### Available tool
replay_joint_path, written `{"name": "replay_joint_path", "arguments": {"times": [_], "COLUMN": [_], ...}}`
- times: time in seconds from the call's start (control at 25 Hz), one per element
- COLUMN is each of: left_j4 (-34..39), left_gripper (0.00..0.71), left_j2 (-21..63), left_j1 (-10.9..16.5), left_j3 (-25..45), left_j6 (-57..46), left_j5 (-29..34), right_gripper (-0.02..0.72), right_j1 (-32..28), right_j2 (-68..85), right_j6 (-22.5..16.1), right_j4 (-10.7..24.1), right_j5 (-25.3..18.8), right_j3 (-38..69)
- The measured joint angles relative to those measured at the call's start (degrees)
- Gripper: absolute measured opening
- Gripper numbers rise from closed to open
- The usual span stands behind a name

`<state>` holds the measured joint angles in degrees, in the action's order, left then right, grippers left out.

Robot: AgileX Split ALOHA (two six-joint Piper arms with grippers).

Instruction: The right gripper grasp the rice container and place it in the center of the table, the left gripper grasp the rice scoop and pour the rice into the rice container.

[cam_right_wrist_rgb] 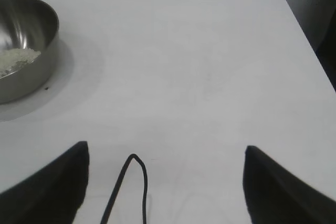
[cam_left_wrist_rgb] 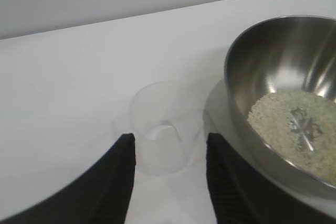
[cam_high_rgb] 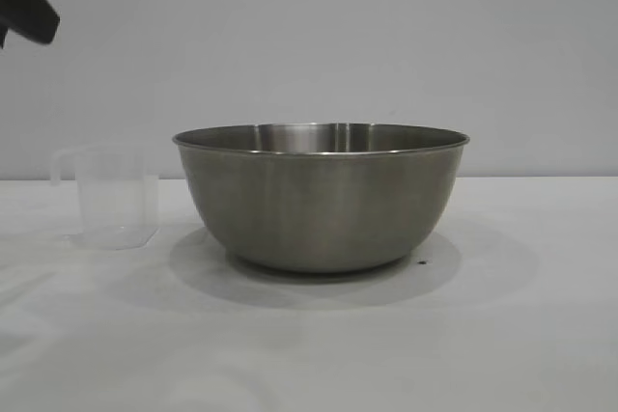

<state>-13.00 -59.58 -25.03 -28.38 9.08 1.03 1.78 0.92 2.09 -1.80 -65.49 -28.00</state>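
Showing rice hidden outside, left pincer spread above empty rice scoop

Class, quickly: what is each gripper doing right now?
Left gripper: open, holding nothing, above the empty rice scoop.
Right gripper: open, empty, over bare table.

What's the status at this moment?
Left gripper jaws open, scoop released, empty. Rice in bowl. Right gripper open, idle. Nothing obstructing.

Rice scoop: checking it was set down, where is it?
In the exterior view the rice scoop stands upright on the table, left of the rice container.
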Motion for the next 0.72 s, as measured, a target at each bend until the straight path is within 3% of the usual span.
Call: {"name": "replay_joint_path", "arguments": {"times": [0.04, 0.2, 0.24, 0.72], "left_j4": [0.23, 0.56, 0.71, 8.33], "left_gripper": [0.415, 0.416, 0.457, 0.442], "left_j2": [1.55, 9.1, 11.19, 32.09], "left_j1": [0.0, 0.0, 0.0, 0.0], "left_j3": [-0.89, -4.0, -4.66, -6.07], "left_j6": [0.0, 0.52, 0.69, 1.23], "left_j5": [2.61, 11.49, 14.15, 43.66], "right_gripper": [0.538, 0.538, 0.538, 0.538], "right_j1": [0.0, 0.0, 0.0, 0.0], "right_j2": [0.0, 0.0, 0.0, 0.0], "right_j6": [0.0, 0.0, 0.0, 0.0], "right_j4": [0.0, 0.0, 0.0, 0.0], "right_j5": [0.0, 0.0, 0.0, 0.0], "right_j3": [0.0, 0.0, 0.0, 0.0]}}
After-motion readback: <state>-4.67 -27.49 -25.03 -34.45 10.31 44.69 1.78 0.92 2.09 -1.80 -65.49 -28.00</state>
